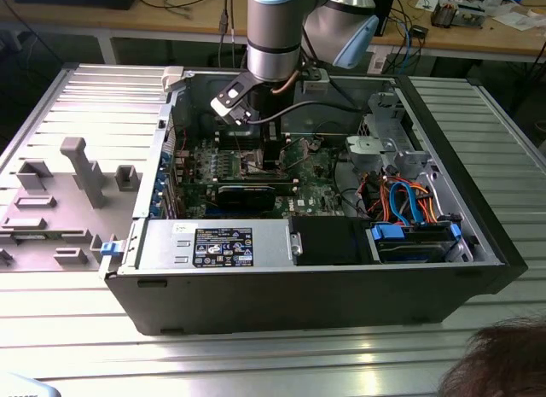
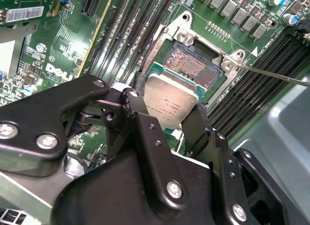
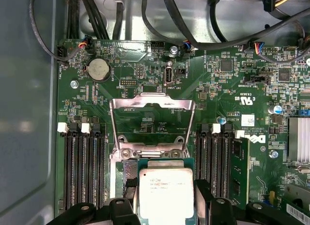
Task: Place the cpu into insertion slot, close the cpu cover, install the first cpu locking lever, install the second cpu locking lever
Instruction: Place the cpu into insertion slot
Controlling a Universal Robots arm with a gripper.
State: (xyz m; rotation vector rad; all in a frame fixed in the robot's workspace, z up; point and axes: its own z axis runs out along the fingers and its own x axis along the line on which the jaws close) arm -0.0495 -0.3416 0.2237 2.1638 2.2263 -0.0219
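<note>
Nearest us in the exterior view, a person's hair [image 1: 503,363] shows at the exterior view's right. Beyond it, one open case [image 1: 299,303] lies on the slatted table [image 1: 68,312]. Inside the case, blue and orange cables [image 1: 401,201] bunch at the exterior view's right, and one green board [image 1: 316,188] lies farther in. The arm [image 1: 273,30] comes down over the board.

We count one cpu [image 2: 169,101], one slot [image 2: 193,65] and one cover [image 3: 152,103]. The gripper [image 2: 169,111] pinches the cpu by opposite edges between its two fingers [image 2: 138,106], holding it partly over the slot, whose dark centre shows just past it. We cannot tell whether they touch. The cover stands flipped open beyond the slot. Black memory slots [image 3: 85,172] flank the slot on both sides, and one thin rod [image 2: 276,76] runs off its corner.
</note>
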